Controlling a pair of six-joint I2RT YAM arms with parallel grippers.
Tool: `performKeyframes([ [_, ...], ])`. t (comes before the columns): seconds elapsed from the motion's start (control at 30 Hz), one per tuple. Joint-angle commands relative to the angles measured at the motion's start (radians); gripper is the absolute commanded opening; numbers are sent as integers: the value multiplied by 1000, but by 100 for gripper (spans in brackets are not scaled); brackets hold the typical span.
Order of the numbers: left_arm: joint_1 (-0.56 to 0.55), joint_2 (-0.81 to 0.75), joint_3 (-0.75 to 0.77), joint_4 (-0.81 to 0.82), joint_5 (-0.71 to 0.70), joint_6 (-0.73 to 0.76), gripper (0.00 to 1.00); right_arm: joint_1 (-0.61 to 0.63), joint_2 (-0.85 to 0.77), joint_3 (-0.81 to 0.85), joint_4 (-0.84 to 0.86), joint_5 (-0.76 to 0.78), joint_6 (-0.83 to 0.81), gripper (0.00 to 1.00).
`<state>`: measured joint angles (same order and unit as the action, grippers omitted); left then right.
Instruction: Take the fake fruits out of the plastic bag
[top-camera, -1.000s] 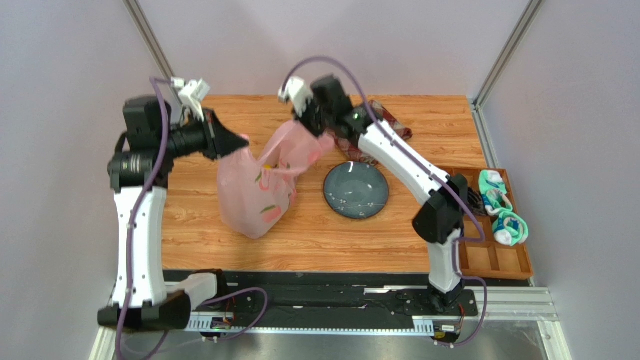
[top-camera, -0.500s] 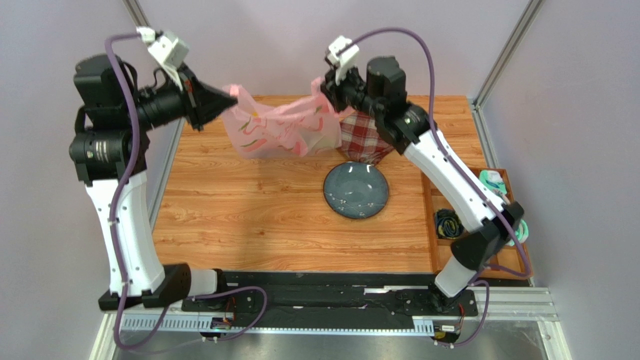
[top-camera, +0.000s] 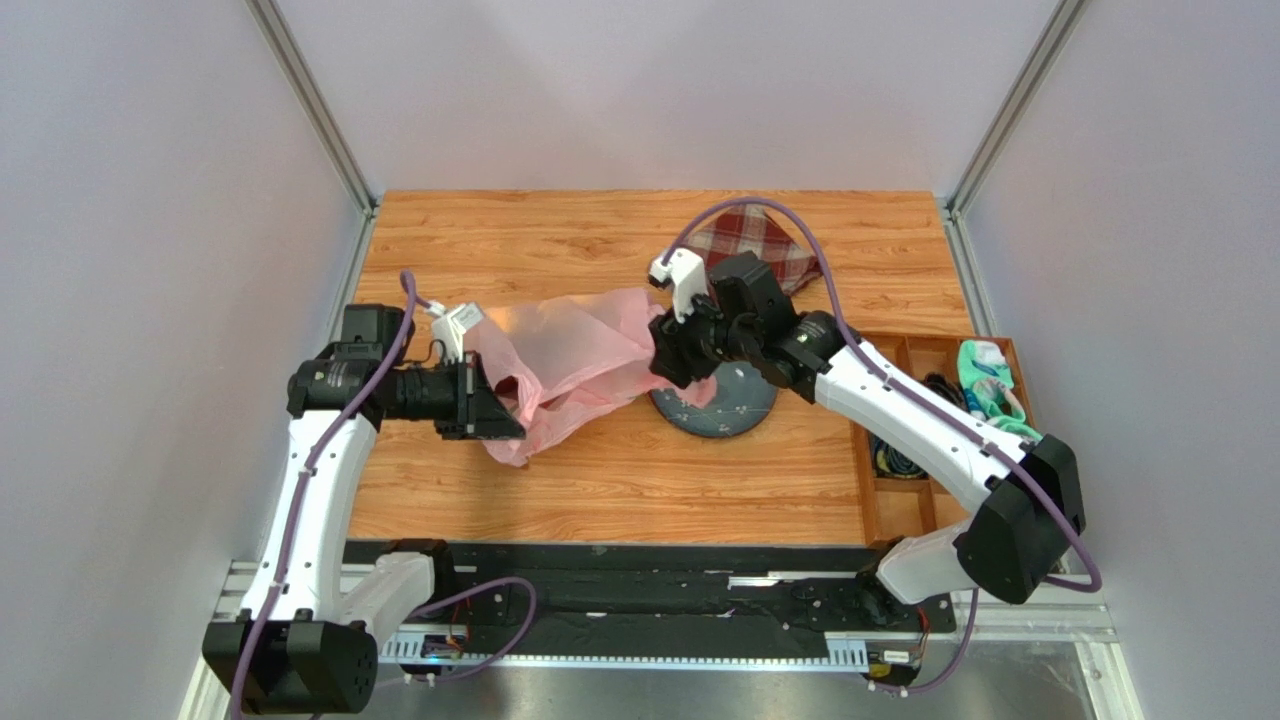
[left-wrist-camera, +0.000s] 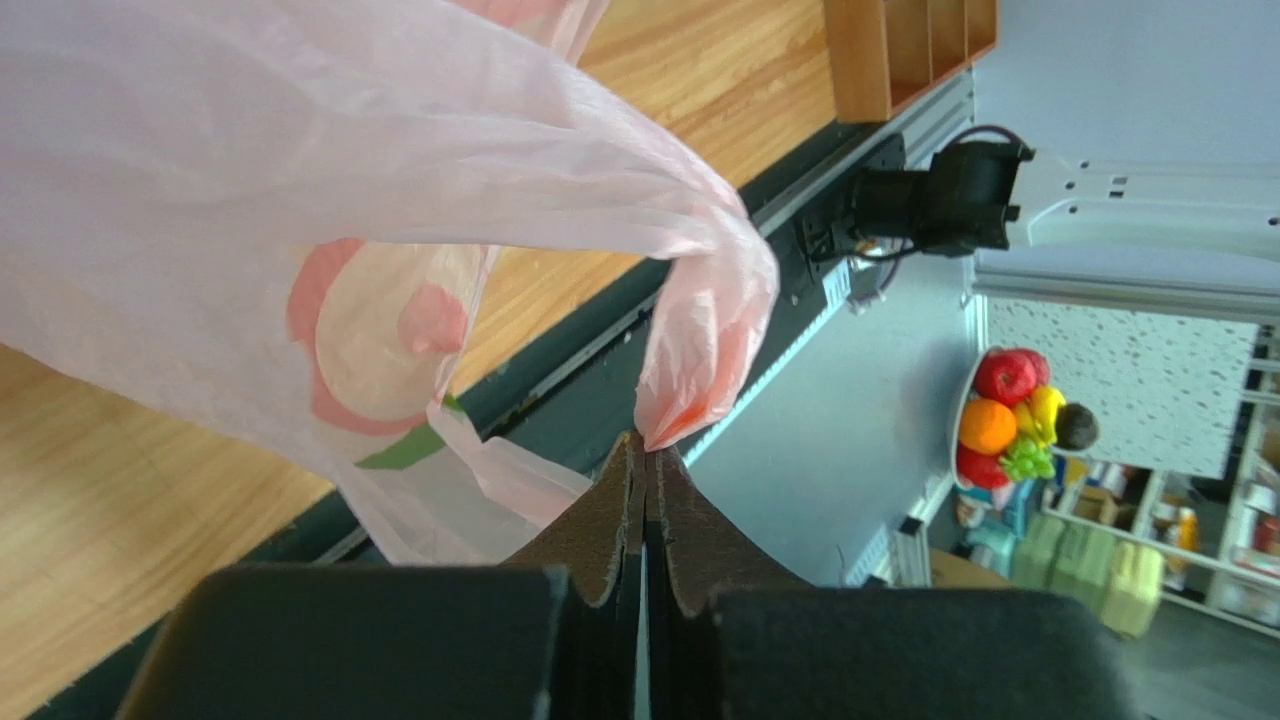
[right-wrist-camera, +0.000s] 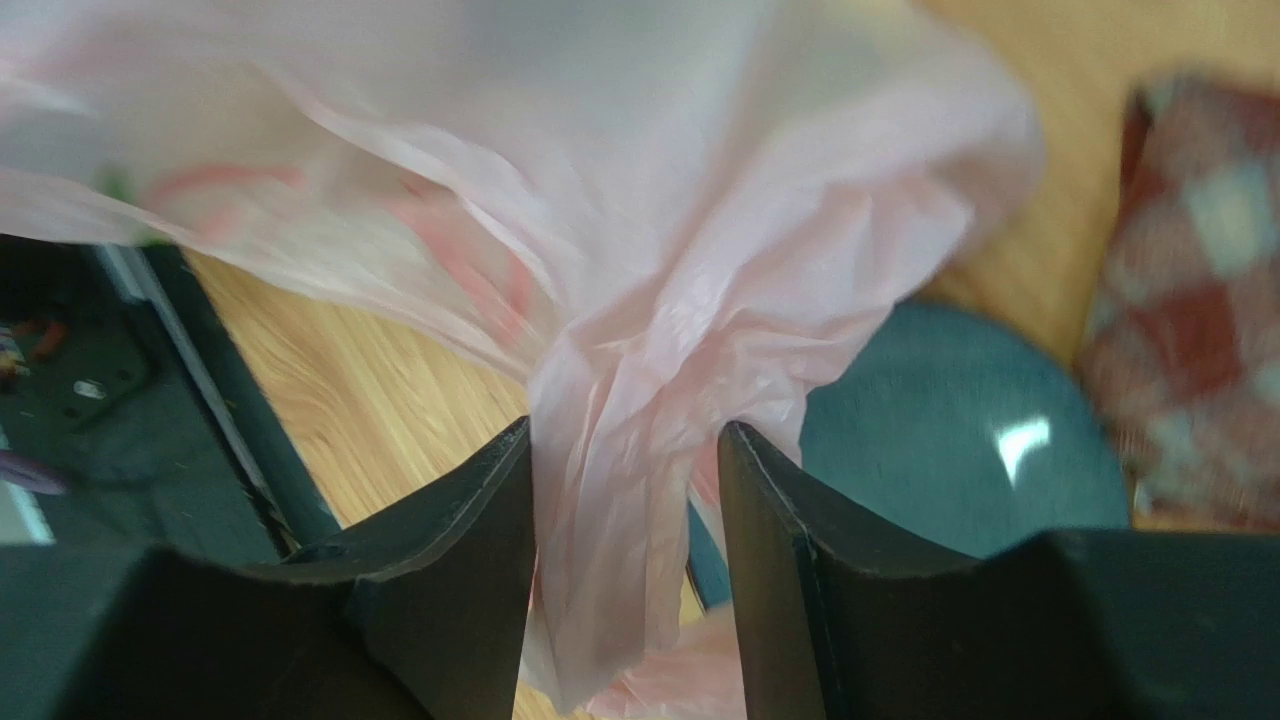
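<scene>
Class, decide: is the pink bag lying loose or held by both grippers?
Held. The left gripper pinches an edge of the plastic bag; the right gripper is closing on a bunch.

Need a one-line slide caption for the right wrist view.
Right gripper closing on bunched translucent pink plastic bag in front of round dark teal plate, red plaid cloth beyond.

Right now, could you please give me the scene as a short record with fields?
left tool: shut on plastic bag, its left end
right tool: closing on bag's right end, above plate
bag: spread between both tools
fake fruits: in a bowl off the table
plaid cloth: far side, behind right tool
socks: in tray at right
</scene>
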<state>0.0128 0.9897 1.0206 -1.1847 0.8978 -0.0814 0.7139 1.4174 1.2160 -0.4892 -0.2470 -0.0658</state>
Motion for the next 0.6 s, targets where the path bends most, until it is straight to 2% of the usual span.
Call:
performKeyframes([
  [0.0,-5,-28,58,57,15,-41,0,128,-22,164,104,-77,-69,47],
  [0.07,-4,-62,56,66,4,-50,0,175,44,189,110,-112,-55,38],
  [0.1,-4,-72,59,68,1,-61,0,186,99,197,109,-129,-46,28],
  [0.27,-4,-111,82,59,-23,-66,0,249,219,256,121,-158,-2,13],
  [0.37,1,-118,85,56,-46,-63,0,271,255,318,109,-132,-21,14],
  [0.4,4,-120,84,53,-53,-61,0,278,252,333,101,-73,-69,17],
  [0.43,9,-121,82,50,-57,-60,0,286,246,344,110,101,-86,23],
  [0.47,13,-126,79,46,-59,-60,0,283,239,353,119,177,-110,32],
  [0.53,19,-137,79,46,-57,-63,0,256,223,381,112,311,-213,31],
  [0.57,19,-140,81,46,-54,-67,0,240,213,381,107,337,-235,27],
])
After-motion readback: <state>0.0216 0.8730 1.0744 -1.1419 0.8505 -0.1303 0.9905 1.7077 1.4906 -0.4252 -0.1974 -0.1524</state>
